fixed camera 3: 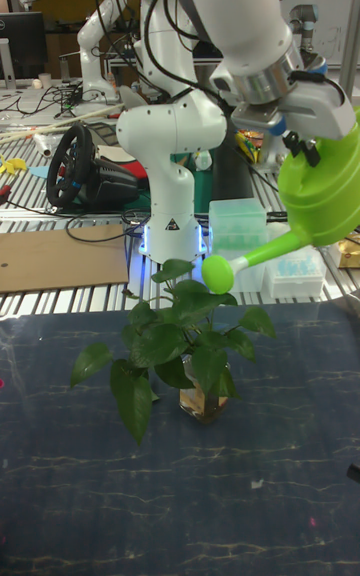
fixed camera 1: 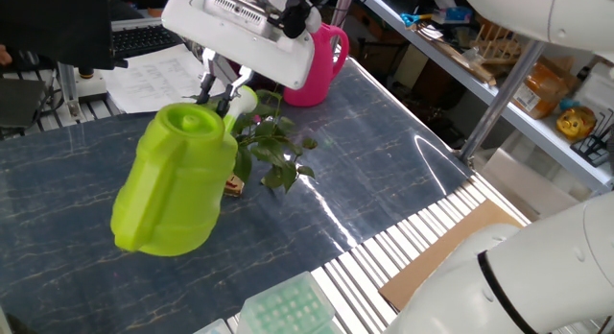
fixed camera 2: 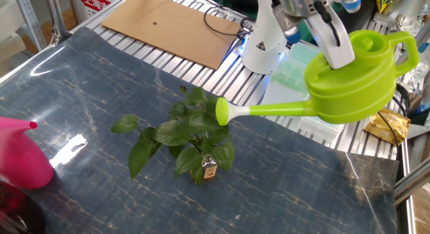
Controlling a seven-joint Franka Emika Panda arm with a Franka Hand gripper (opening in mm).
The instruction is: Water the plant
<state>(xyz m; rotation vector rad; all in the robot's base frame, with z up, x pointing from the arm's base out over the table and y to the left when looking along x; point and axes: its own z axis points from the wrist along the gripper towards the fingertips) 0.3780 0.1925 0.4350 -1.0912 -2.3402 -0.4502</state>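
The white arm reaches over the table, its fingers (fixed camera 2: 327, 33) clamped, wrist angled downward.

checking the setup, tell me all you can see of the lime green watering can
The lime green watering can looks like smooth plastic, with a round body, a loop handle and a long spout ending in a round rose. It hangs in the air, held at its top by the pincer, spout tilted slightly down over the plant, clear of the table.

One fixed view looks down along the desk (fixed camera 1: 384, 180) from beside the robot's base, close in. The other fixed view faces back from the opposite side, higher. The tall fixed view looks down at a slant from the front. All share the plant (fixed camera 1: 273, 147) (fixed camera 2: 188, 136) (fixed camera 3: 185, 336).
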